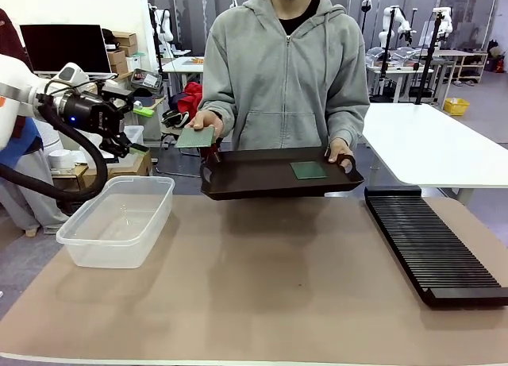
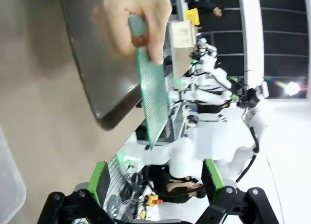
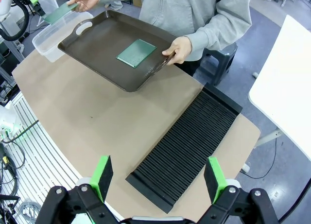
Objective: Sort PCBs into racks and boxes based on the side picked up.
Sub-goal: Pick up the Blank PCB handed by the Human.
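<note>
we see right end effector [image 3: 159, 178] spread, empty, over matte black slotted rack [image 3: 189, 141]. left end effector [image 2: 154, 174] spread too, facing thin green pcb [image 2: 153, 97], which person's hand [image 2: 131, 20] offers edge-on, likely for pickup. clear plastic tub [image 1: 119, 223] on worktop, ready below. second pcb [image 1: 309, 170] flat on glossy brown tray [image 1: 238, 183].

The thin flat green square board [image 2: 154, 102] in the person's hand [image 2: 131, 20] carries a fine grid of pale dots. A second green square board [image 1: 308, 170], a duller green, sits against the dark brown handled plastic tray [image 1: 246, 179]. The long flat black rack [image 1: 432, 247] is ribbed with narrow parallel slots. The clear translucent rectangular plastic tub [image 1: 119, 223] is colourless, the worktop [image 1: 262, 294] plain tan-brown, the person's hooded zip top [image 1: 278, 72] grey. The left tool [image 1: 140, 129] and right tool [image 3: 158, 178] are black with green pads.
</note>
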Robot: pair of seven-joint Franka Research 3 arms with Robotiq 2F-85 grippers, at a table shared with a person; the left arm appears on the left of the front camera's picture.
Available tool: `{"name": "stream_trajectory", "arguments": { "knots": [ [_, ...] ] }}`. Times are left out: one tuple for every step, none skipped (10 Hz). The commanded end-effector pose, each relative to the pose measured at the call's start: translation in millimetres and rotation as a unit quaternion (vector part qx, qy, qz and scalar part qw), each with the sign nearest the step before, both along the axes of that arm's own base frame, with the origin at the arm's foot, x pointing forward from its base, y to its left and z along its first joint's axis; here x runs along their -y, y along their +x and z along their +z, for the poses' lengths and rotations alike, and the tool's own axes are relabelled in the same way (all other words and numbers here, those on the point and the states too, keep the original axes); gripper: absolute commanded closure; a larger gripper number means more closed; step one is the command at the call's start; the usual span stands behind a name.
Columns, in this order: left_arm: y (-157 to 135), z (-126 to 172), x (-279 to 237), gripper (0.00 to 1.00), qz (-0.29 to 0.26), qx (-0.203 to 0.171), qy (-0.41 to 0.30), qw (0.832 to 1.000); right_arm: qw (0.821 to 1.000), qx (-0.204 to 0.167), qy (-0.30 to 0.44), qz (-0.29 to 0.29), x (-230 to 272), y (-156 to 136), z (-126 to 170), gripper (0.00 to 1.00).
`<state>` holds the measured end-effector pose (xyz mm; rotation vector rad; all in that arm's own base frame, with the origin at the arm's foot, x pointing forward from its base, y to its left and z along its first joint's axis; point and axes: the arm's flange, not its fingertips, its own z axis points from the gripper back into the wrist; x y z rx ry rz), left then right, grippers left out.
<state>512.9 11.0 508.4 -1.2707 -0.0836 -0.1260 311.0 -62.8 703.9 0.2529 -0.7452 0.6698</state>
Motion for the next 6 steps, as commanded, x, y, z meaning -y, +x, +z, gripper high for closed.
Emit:
{"name": "stream_trajectory", "arguments": {
  "knots": [
    [11,-4,8,0.00,-0.009,-0.007,-0.042,0.999,1.000,0.000,0.002,-0.002,-2,-1,-1,0.00],
    [16,-9,13,0.00,-0.012,-0.004,-0.058,0.998,1.000,0.000,0.002,-0.002,-2,-1,-1,0.00],
    [21,-15,20,0.00,-0.022,-0.014,-0.073,0.997,1.000,0.000,0.002,-0.002,-2,-1,-1,0.00],
    [25,-20,22,0.00,-0.024,-0.009,-0.067,0.997,1.000,0.000,0.002,-0.002,-2,-1,-1,0.00],
    [23,-17,18,0.00,-0.050,-0.007,-0.061,0.997,1.000,0.000,0.002,-0.002,-2,-1,-1,0.00],
    [18,-20,26,0.00,-0.015,-0.019,-0.053,0.998,1.000,0.000,0.002,-0.002,-2,-1,-1,0.00]
  ]
}}
